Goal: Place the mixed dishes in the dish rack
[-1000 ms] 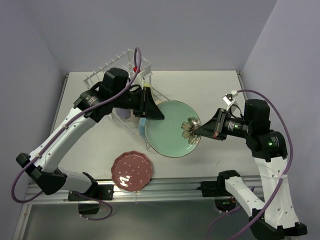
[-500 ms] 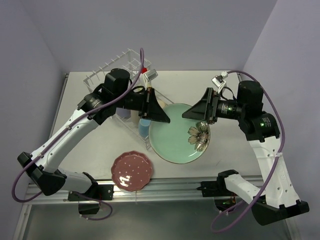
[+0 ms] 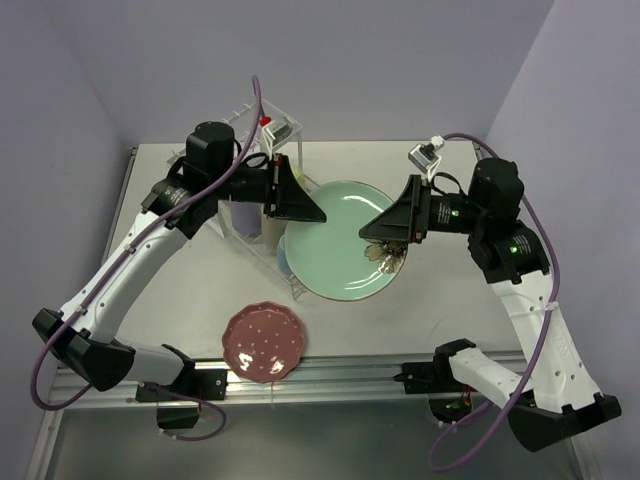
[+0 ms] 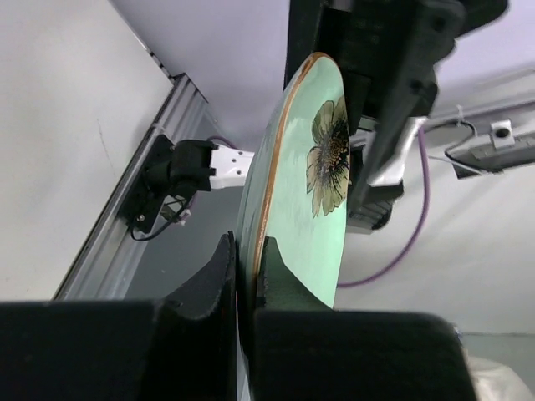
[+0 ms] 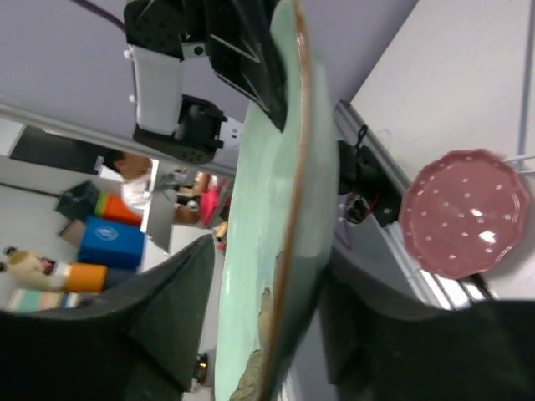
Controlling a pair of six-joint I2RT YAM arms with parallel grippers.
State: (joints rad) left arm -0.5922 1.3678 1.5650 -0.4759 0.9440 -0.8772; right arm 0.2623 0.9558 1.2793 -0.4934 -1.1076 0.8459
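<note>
The mint-green plate [image 3: 338, 245] with its flower mark hangs tilted above the table, in front of the dish rack [image 3: 287, 150]. My left gripper [image 3: 297, 207] is shut on the plate's left rim; in the left wrist view the rim [image 4: 266, 209] sits pinched between both fingers of the left gripper [image 4: 247, 251]. My right gripper [image 3: 383, 226] is open, and its jaws straddle the opposite rim by the flower with gaps showing. The right wrist view shows the plate [image 5: 259, 251] edge-on inside the right gripper [image 5: 272, 261]. The pink-red dotted plate [image 3: 264, 342] lies flat near the front edge.
A lavender cup [image 3: 246, 215] and a light-blue cup [image 3: 284, 256] sit in the rack, partly hidden by my left arm and the plate. A metal rail [image 3: 330, 375] runs along the table's near edge. The pink-red plate [image 5: 464, 213] also shows in the right wrist view.
My right gripper let go of the plate's flower-side rim and now stands open around it. My left gripper closed on the left rim. The plate moved up and left toward the rack.
</note>
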